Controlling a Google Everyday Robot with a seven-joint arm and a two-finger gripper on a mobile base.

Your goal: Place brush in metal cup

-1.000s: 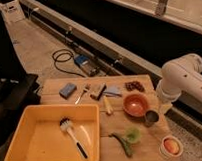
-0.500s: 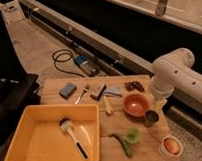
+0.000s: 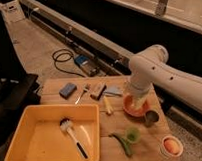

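Gripper [image 3: 136, 100], spread wide and empty, hangs over the orange bowl [image 3: 131, 113], partly hiding it.

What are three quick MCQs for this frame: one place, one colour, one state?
1. Where is the white-headed, dark-handled dish brush? A) yellow plastic tub B) a drawer C) a sink
2. Colour of the round bowl beneath the end effector? A) blue B) orange C) white
3. The small shiny steel cup is: A) holding the brush B) brushless C) gripped
1A: brush lies in the tub. 2B: the end effector hovers over an orange bowl. 3B: cup stands free beside the bowl.
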